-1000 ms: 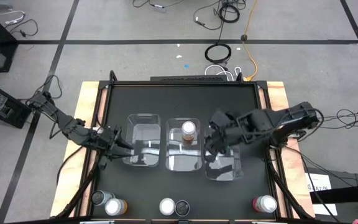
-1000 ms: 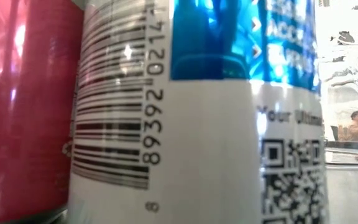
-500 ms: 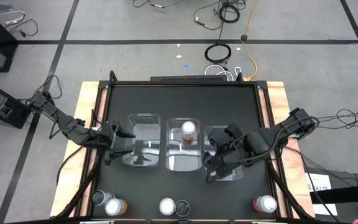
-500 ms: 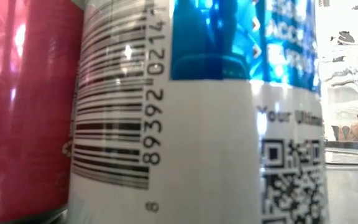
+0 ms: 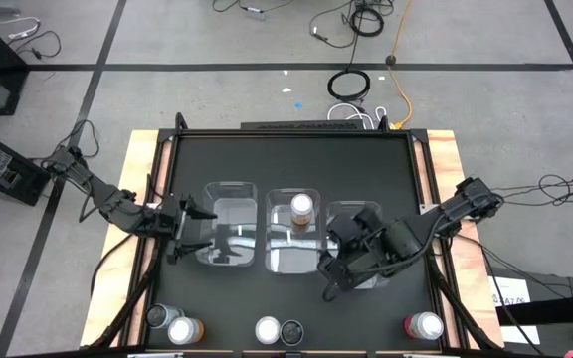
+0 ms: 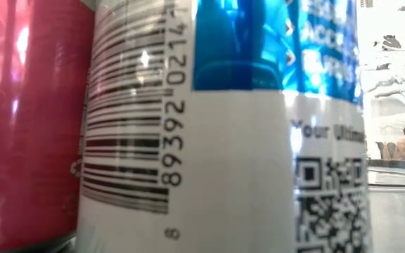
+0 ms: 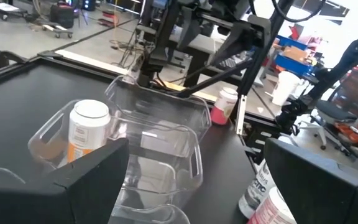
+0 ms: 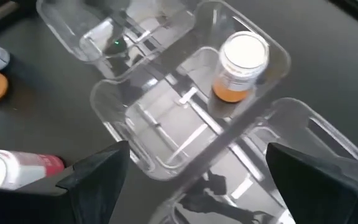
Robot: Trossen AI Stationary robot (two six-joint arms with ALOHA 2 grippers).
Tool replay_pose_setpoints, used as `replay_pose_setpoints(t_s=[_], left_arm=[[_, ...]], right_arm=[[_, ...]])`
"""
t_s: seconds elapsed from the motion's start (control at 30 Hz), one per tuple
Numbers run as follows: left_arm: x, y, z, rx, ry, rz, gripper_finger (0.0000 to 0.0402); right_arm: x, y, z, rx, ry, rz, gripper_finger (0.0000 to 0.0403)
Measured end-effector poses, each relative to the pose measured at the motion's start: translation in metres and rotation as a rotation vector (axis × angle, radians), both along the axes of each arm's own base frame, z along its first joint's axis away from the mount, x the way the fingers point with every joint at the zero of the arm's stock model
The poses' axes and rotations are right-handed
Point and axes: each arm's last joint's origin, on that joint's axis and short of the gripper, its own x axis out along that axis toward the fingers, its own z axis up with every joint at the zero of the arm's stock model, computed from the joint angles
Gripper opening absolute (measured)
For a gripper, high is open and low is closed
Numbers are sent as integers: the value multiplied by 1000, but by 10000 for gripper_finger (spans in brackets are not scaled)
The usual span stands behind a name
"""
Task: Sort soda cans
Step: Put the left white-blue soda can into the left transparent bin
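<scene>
Three clear bins point(image 5: 295, 232) are sitting in a row at the middle of my table point(image 5: 291, 159); an orange can point(image 5: 302, 209) is standing upright in the middle bin's far end. I am holding my right gripper point(image 5: 334, 276) wide open and empty just off the right bin's near corner, and my left gripper point(image 5: 189, 231), also wide open and empty, at the left bin's outer side. Five more cans point(image 5: 179, 327) are waiting along the near edge.
</scene>
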Motion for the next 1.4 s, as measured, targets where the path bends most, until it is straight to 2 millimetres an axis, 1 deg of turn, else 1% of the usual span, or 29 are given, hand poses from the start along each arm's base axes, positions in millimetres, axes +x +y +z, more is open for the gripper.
replay_pose_setpoints(t_s=[0.2,0.33,0.4,0.5,0.6,0.67,0.77,0.9,1.03,1.1,1.23,1.4], left_arm=[[0,0,0,-1,-1,-1,380],[0,0,0,-1,-1,-2,380],[0,0,0,-3,-2,-4,380],[0,0,1,-9,-12,-5,380],[0,0,4,-27,-38,-5,380],[0,0,7,-36,-54,-4,380],[-1,1,15,-11,-29,17,380],[0,2,30,66,67,54,380],[5,-2,50,114,123,68,380],[9,-4,60,133,149,68,380],[19,-12,74,160,202,38,380],[36,-25,85,178,236,20,380]], right_arm=[[7,5,3,66,-70,16,370],[8,4,4,17,-43,110,370],[8,4,4,20,-38,124,370],[6,9,-1,-40,-4,165,370],[5,14,-12,-114,20,179,370],[3,17,-21,-130,23,152,370],[0,23,-36,-123,28,115,370],[-5,32,-54,-143,6,64,370],[-17,40,-61,-200,-77,28,370],[-26,43,-63,-223,-137,22,370],[-45,42,-71,-191,-224,36,370],[-58,34,-86,-144,-384,160,370]])
